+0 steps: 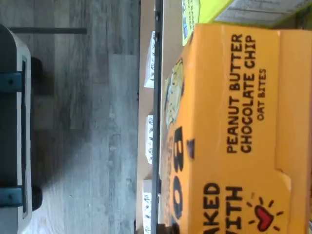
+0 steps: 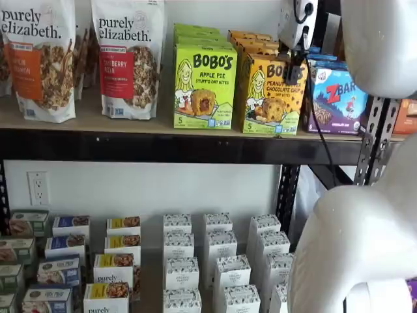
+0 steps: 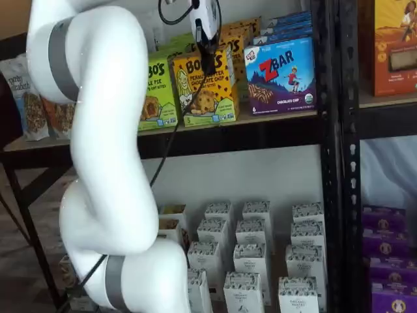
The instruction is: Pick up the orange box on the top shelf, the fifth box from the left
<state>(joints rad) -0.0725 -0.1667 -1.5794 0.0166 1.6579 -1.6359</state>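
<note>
Orange box: the orange box (image 2: 270, 94) stands upright on the top shelf (image 2: 163, 145), at the head of a row of like cartons; in the wrist view its top panel (image 1: 239, 131) fills most of the right half of the frame, close under the camera.
Left neighbour: a lime-green Apple Pie box (image 2: 204, 86), just beside it.
Right neighbour: a blue ZBar box (image 3: 280, 77), just beside it.
Pincer: the pincer (image 3: 208, 62) hangs at the orange box's top front edge; its dark fingers show side-on, so I cannot tell whether it is released or clenched on the box.
Further left: granola bags (image 2: 127, 57) on the same board.
Lower level: rows of small white cartons (image 2: 218, 261).
In the way: the white arm (image 3: 107, 150) covers part of the shelves.
</note>
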